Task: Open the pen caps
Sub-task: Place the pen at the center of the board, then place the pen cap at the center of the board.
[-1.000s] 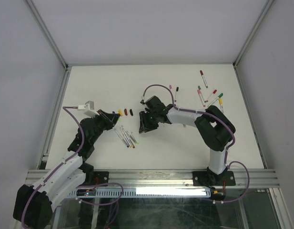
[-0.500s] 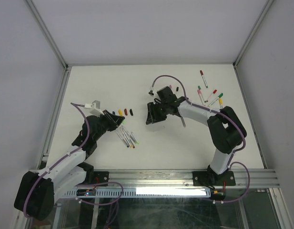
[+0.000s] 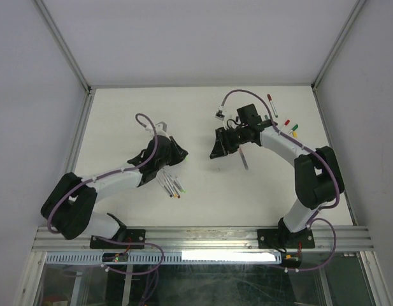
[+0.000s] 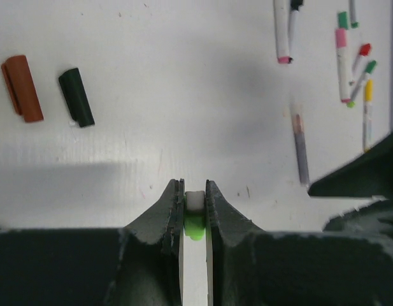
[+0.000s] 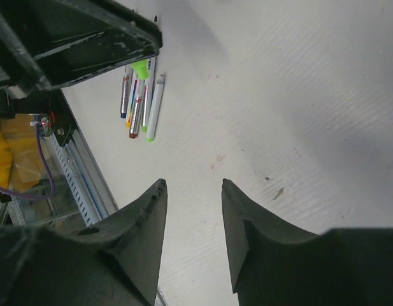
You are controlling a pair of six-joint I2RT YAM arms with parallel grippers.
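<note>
Green-tipped pen (image 4: 195,203), orange cap (image 4: 21,88), black cap (image 4: 76,97).

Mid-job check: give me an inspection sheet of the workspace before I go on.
Surface: white table, faint specks only.
Job's things: orange cap and dark cap lying loose, side by side; uncapped pens bunched near the left arm; more pens far right.
Clutter: grey pen lying alone.
Grippers: left gripper shut on a green piece, cap or pen tip unclear; right gripper open, empty.
Cables: purple cables looped over both wrists.
Surroundings: white walls, metal rail at the near edge.
</note>
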